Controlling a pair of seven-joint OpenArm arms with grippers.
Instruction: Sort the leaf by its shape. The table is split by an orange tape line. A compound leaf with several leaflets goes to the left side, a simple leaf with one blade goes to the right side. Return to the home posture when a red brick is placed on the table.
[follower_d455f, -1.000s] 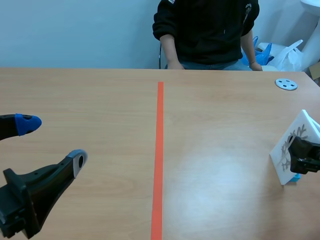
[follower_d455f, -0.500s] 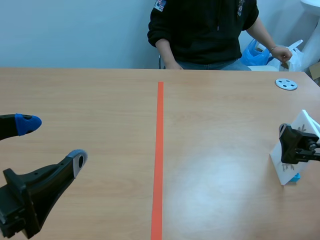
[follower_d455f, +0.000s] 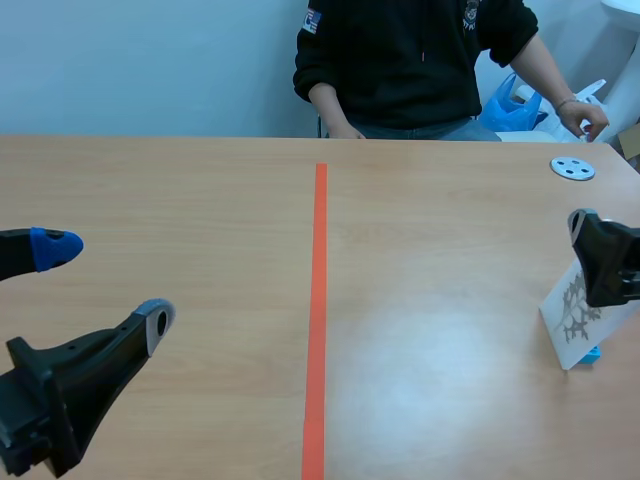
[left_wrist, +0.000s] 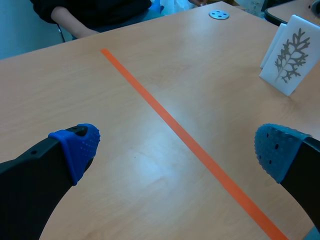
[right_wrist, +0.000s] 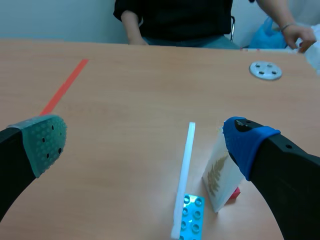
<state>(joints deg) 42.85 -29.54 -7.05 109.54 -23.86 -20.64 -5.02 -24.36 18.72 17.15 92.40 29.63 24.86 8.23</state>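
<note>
A: Where's the leaf?
B: On the white upright card with a grey many-leaflet sprig (follower_d455f: 575, 315), at four o'clock on the light wooden table (follower_d455f: 200, 200), right of the orange tape line (follower_d455f: 318, 300). A small blue studded brick (follower_d455f: 592, 354) props it up, likely so fingers can take its edge.
A: The arms?
B: The right gripper (right_wrist: 145, 141) hangs just above it, jaws spread, empty. The left gripper (left_wrist: 175, 150) waits at eight o'clock, spread too, out of the way.
A: What's changed?
B: The right gripper rose from the card's face to its top edge, uncovering the print.

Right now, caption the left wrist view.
Open left gripper above the orange tape line, a leaf card standing beyond it.
</note>
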